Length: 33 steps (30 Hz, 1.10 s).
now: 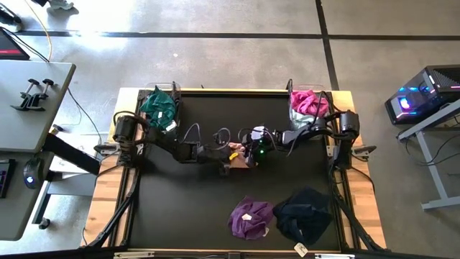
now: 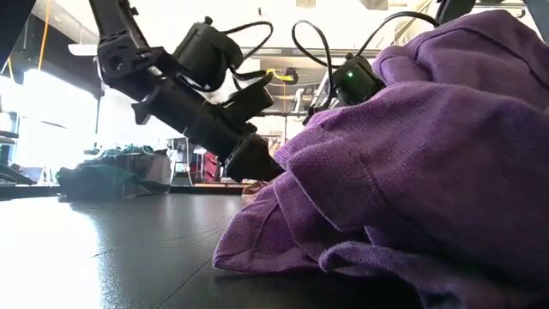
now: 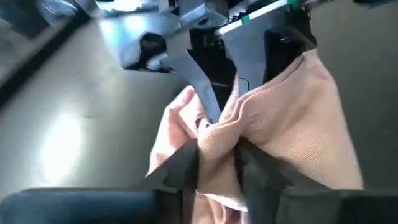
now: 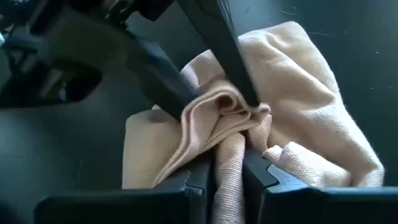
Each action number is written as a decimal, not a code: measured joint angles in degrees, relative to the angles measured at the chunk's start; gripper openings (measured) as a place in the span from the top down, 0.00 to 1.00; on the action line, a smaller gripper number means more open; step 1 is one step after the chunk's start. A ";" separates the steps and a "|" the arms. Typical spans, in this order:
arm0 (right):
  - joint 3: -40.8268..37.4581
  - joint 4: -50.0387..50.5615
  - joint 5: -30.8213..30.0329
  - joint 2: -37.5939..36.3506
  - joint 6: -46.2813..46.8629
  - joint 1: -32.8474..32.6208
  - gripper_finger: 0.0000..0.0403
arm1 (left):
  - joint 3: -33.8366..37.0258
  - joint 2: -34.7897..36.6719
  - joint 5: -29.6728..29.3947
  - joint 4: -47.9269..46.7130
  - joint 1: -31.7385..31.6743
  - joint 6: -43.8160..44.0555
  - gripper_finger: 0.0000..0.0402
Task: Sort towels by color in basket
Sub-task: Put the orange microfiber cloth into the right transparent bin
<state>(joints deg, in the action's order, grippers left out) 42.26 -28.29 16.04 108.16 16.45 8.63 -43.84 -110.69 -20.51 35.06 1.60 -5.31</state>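
Observation:
A peach-pink towel [image 1: 241, 156] lies bunched at the table's middle, where both grippers meet over it. My left gripper [image 3: 219, 158] comes from the table's left and is shut on it. My right gripper [image 4: 229, 165] comes from the right and is shut on it too. A purple towel [image 1: 251, 218] and a navy towel [image 1: 305, 214] lie on the mat near the near edge. Dark green towels [image 1: 159, 106] fill the far-left basket. A magenta towel and a pale grey one fill the far-right basket. In the low view the purple towel [image 2: 412, 172] hides most of the scene. My left gripper pinches a gathered fold of the peach-pink towel [image 3: 217, 134] between its two fingers, several layers thick, slanting down from the table's left. The rest of the cloth spreads slack beyond the fingers. My right gripper pinches a bunched ridge of the same towel [image 4: 230, 146] between its two fingers, several layers, slanting down from the table's right. The cloth lies slack on the black mat [image 4: 81, 155] around the hold, right against the left gripper's fingers [image 4: 224, 56].
The black mat [image 1: 187, 208] has bare room at its left near part. Cables loop over the arms at the middle [image 1: 215, 134]. Both baskets sit at the far corners. A grey table [image 1: 32, 93] stands to the left, and a computer [image 1: 424, 97] to the right.

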 joint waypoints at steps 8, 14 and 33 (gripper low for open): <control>-0.02 8.77 1.80 -4.80 -3.71 1.58 0.69 | -0.06 0.02 7.44 -3.43 -1.62 3.19 0.98; -0.07 26.11 -10.33 -16.87 -8.91 1.05 0.61 | -0.02 -0.01 7.43 -3.99 -1.66 3.64 0.98; -0.02 9.17 -12.80 -8.58 -25.26 -9.76 0.38 | 0.07 -0.09 7.82 -4.26 -1.61 3.79 0.99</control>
<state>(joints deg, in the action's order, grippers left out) 42.24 -19.12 3.24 99.58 -8.81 -1.13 -43.77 -110.78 -12.69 30.81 -0.01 -1.52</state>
